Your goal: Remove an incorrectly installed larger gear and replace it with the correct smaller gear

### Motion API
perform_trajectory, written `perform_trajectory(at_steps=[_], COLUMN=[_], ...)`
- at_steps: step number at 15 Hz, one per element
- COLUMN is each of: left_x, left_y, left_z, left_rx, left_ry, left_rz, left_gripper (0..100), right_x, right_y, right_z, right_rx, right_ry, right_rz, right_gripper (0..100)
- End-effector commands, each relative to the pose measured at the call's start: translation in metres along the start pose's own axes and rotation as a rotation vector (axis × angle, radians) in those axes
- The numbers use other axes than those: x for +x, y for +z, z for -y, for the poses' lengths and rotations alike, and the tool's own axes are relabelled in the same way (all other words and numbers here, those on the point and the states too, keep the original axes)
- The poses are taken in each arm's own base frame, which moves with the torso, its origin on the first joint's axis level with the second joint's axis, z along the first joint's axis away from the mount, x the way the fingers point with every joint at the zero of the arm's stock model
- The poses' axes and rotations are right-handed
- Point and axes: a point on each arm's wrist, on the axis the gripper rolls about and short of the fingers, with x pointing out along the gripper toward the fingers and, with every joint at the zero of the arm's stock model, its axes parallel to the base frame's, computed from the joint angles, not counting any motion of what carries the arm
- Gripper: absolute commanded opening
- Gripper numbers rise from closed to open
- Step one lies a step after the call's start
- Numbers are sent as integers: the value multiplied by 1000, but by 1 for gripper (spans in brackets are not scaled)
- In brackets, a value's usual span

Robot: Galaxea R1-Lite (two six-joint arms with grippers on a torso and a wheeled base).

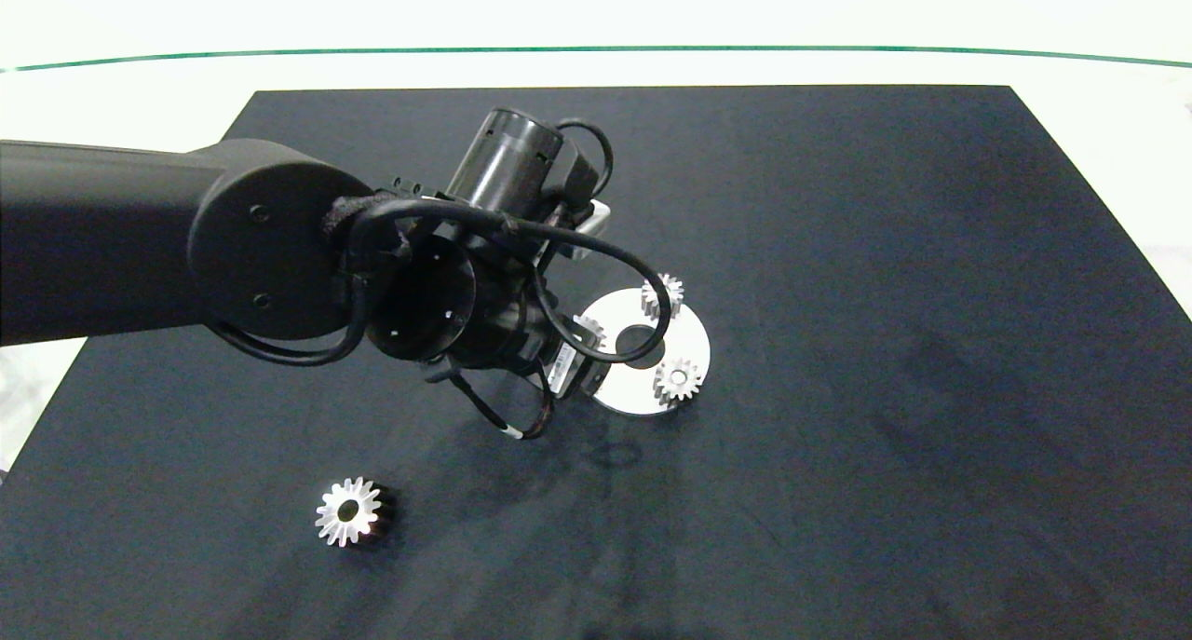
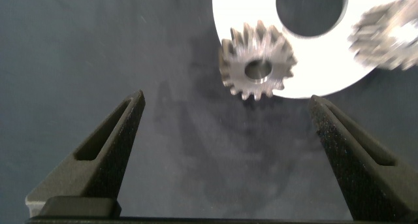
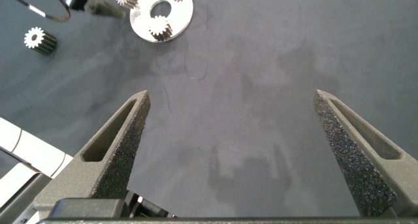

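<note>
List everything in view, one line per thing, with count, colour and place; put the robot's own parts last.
mat: one, black, covering most of the table.
table: one, white, showing around the mat.
round plate: one, silver with a centre hole, mid-mat.
smaller gear: one, silver, at the plate's edge nearest the left gripper.
other small gears: two, silver, on the plate, the second at.
larger gear: one, silver, alone on the mat, toward its near left corner.
left gripper: one, dark arm with grey fingers, open, hovering beside the plate.
right gripper: one, grey fingers, open, above bare mat away from the plate.
</note>
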Motion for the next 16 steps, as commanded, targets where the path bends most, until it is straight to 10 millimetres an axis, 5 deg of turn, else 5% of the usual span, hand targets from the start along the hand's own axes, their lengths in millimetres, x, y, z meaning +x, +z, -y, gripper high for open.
perform_trajectory(at_steps=[1,16], left_x=[-13,3], left_y=[9,14], left_z=[-6,-22], left_rx=[-11,24], left_ry=[5,53], left_rz=[38,25], left_gripper=[100,100], right_x=[-1,-1], right_y=[0,0], right_z=[0,0], right_rx=[-1,9], right_ry=[-2,-3], right_rz=[1,4], right_gripper=[100,100])
